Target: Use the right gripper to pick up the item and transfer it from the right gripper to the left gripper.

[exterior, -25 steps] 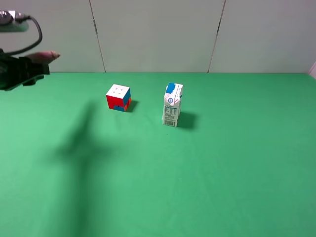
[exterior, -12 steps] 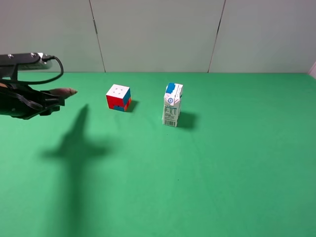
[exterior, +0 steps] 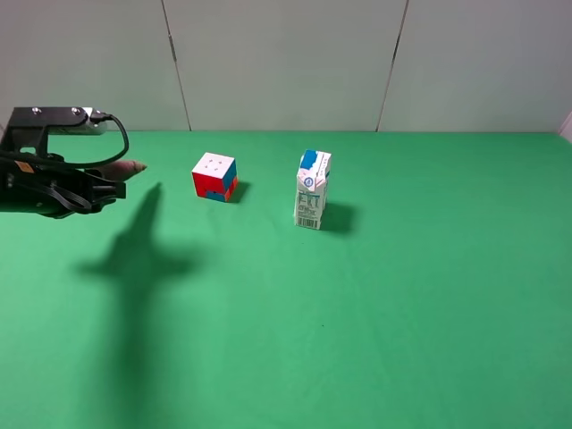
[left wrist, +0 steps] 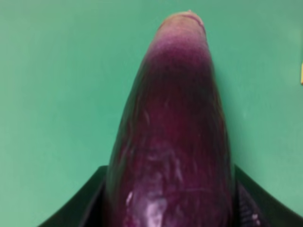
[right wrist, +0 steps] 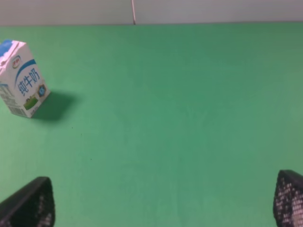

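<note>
The eggplant [left wrist: 173, 137] is off the counter and held in the left tool [exterior: 85, 186], which is clamped on its thick purple body. In the left wrist view the dark fingers [left wrist: 83, 201] press against both sides of it, and the pale tan stem end points away from the camera over bare green. In the high view only that tan tip [exterior: 132, 167] shows, poking out of the tool toward the puzzle cube [exterior: 214, 176], roughly level with the counter. The grip sits well back on the fruit, probably so the slim end was free for the other arm to let go of.

The left tool hangs above the counter [exterior: 357, 313] at its far left edge, casting a long shadow, well apart from the cube and from the milk carton [exterior: 312, 189] standing upright near the middle.

The right tool [right wrist: 161, 208] holds nothing: its wrist view shows two fingertips [right wrist: 28, 203] spread wide at the frame's corners with only green counter between them, and the carton off to one side. It does not appear in the high view, so it seems pulled back out of the way.

Judging by this, the handover looks done, with the eggplant resting solely in the left tool.
</note>
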{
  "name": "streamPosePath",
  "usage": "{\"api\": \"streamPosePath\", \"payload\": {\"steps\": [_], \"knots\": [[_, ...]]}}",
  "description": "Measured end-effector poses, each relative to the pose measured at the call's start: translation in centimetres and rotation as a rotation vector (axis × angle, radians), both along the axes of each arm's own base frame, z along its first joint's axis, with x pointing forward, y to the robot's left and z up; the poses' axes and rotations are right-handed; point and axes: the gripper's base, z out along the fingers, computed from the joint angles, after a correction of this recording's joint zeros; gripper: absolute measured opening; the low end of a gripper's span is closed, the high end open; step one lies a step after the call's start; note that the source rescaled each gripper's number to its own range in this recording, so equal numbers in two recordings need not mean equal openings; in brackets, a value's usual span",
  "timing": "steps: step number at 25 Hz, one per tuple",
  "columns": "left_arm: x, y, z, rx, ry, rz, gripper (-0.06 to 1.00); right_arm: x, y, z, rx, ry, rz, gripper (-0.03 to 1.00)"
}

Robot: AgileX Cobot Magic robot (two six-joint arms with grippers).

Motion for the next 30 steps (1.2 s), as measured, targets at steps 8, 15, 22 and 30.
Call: {"api": "streamPosePath", "payload": {"steps": [8, 15, 22, 30], "knots": [[0.3, -0.1, -2.1, 0.007, 0.036, -0.006, 0.0, 0.0, 0.0, 0.0, 0.001, 0.0, 0.0, 1.0], [0.3, -0.8, -2.0, 0.03, 0.022, -0.057, 0.0, 0.0, 0.0, 0.0, 0.001, 0.0, 0.0, 1.0], [0.3, -0.8, -2.0, 0.029, 0.02, -0.057, 0.87, 0.0, 0.0, 0.0, 0.001, 0.0, 0.0, 1.0], [0.2, -0.8, -2.1, 0.031, 0.039, -0.058, 1.0, 0.0, 0.0, 0.0, 0.001, 0.0, 0.0, 1.0]]}}
